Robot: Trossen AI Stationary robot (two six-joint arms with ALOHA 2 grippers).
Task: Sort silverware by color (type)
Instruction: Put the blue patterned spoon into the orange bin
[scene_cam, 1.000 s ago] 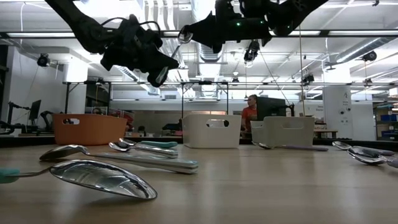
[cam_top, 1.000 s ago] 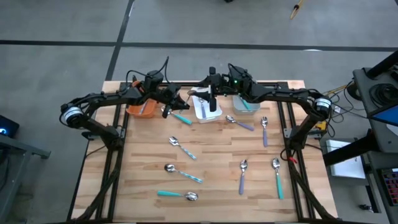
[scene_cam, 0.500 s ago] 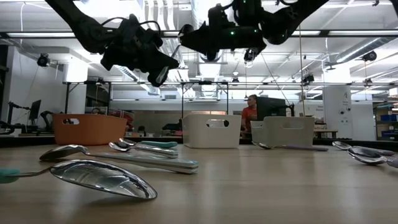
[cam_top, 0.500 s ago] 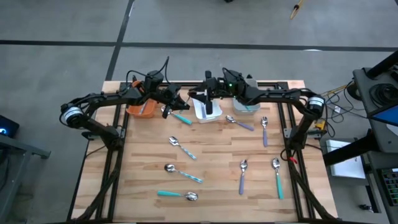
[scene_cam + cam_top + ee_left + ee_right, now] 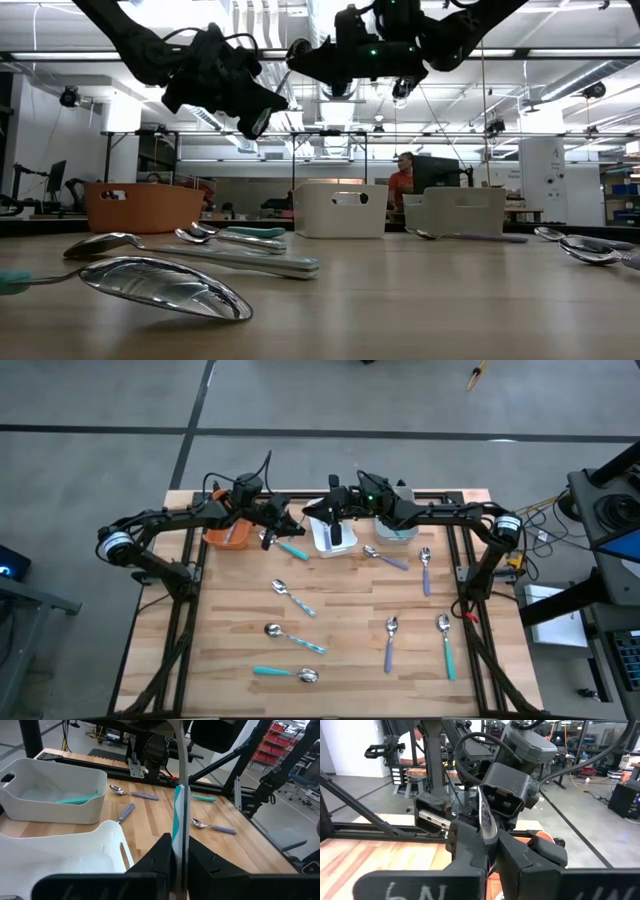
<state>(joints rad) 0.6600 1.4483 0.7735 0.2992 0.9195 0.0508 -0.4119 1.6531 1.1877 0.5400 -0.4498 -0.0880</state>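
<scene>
- Over the far edge of the surface [image 5: 340, 610], the high view shows the left pincer [image 5: 287, 525] and the right pincer [image 5: 328, 520] almost meeting beside the white bin [image 5: 335, 540], which sits between the orange bin [image 5: 222, 536] and the grey bin [image 5: 396, 528].
- Only the wrist views show what passes between them. In the left wrist view, the left pincer [image 5: 178, 845] is narrowed onto the teal-striped handle of a striped spoon [image 5: 177, 815], which stands straight out from its fingers.
- In the right wrist view, the right pincer [image 5: 489, 840] is clamped tight on the shiny bowl of that same striped spoon [image 5: 485, 820], with the left arm's wrist facing it just behind.
- The low view shows both arms raised well above the surface.
- Eight loose pieces of silverware [image 5: 293, 597] lie scattered across the surface, with teal, lavender and striped handles.
- One teal-handled spoon [image 5: 75, 799], seen from the left wrist, lies inside the grey bin [image 5: 30, 802].
</scene>
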